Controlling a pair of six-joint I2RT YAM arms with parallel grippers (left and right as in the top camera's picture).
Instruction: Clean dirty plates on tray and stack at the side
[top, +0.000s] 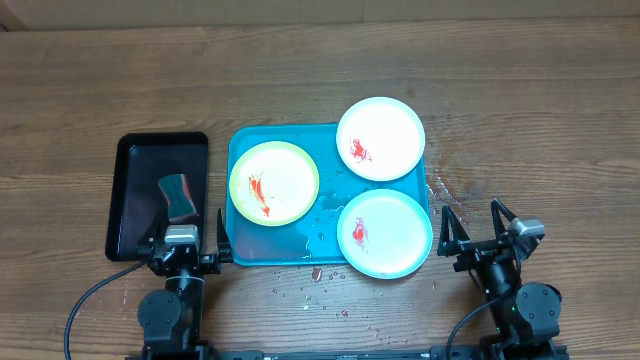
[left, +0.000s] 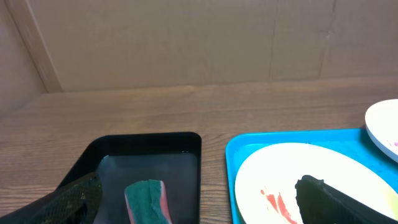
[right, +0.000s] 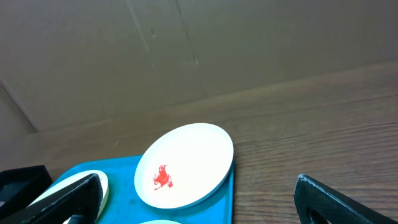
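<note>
Operator: Plates (top: 274, 182) first, please. Where do they lie?

Helper: All three lie on the turquoise tray (top: 300, 248), in the middle of the overhead view. The yellow-green plate (left: 280, 168) is on its left side. The upper white plate (top: 380, 138) hangs over the upper right corner, and the lower white plate (top: 385, 232) hangs over the lower right corner. Each one carries a red smear.

Operator: And the grippers?

Helper: The left gripper (top: 188, 246) is at the lower left, at the near edge of the black tray (top: 130, 170). The right gripper (top: 471, 228) is at the lower right, just beside the lower white plate. Both have the jaws spread wide, and neither has hold of anything.

Operator: So no plate is wiped yet. Which step is in hand?

Helper: I judge it is to fetch the sponge (top: 178, 197). It lies in the black tray, just above the left gripper in the frame.

Operator: How to do it well?

Helper: Lower the left fingers over the two narrow sides of the sponge, close firmly without crushing it, and lift straight up so that the black rim is not caught. The yellow-green plate is the nearest, so it is a good one to begin with. The tray floor looks wet between the plates, so a plate may slide under the wiping. I would let the right gripper steady its rim.
</note>
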